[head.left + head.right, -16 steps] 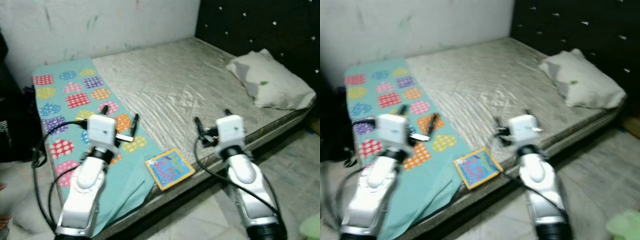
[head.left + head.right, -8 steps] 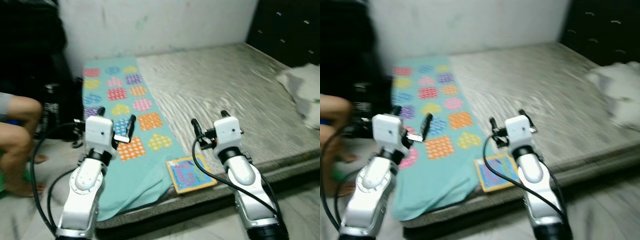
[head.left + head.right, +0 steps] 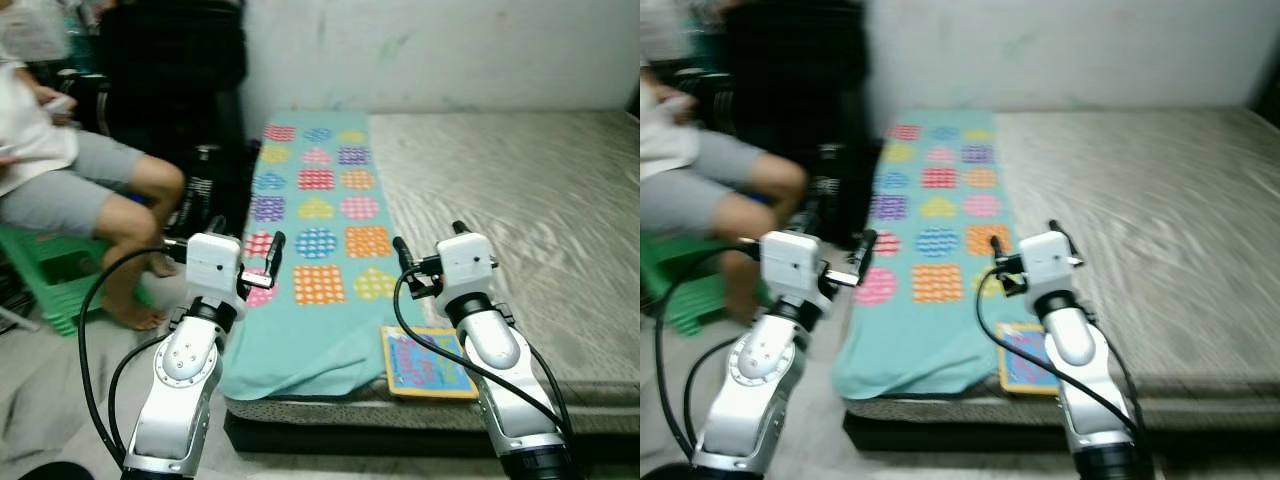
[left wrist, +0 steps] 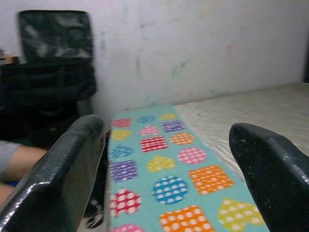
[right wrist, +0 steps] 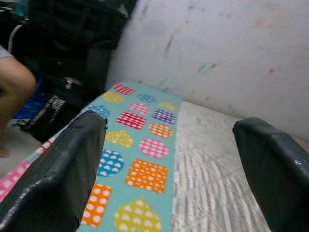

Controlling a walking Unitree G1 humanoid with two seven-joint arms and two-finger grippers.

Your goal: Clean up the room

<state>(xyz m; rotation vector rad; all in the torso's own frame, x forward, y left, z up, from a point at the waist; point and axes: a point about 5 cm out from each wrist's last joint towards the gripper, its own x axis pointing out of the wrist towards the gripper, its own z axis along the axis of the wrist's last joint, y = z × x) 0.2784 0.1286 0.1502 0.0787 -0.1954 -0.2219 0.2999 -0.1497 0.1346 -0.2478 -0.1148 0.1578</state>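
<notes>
A teal blanket (image 3: 315, 210) printed with coloured hearts and squares lies along the left side of the bare grey mattress (image 3: 530, 190) and hangs over its front edge. A small colourful picture book (image 3: 425, 362) rests at the mattress's front edge, beside the blanket's corner. My left gripper (image 3: 247, 232) is raised over the blanket's left edge, open and holding nothing. My right gripper (image 3: 430, 238) hovers above the book and the blanket's right edge, also open and empty. In the wrist views the blanket (image 4: 164, 169) stretches out between each pair of spread fingers (image 5: 58, 164).
A person (image 3: 70, 180) sits on a green stool (image 3: 60, 280) left of the bed, legs toward me. Black luggage or a chair (image 3: 175, 60) stands against the stained white wall behind. Grey floor runs in front of the bed.
The whole picture has swung left: the pillow and dark headboard have left the picture and the seated person has come in. Both arms keep the same raised pose, fingers still spread.
</notes>
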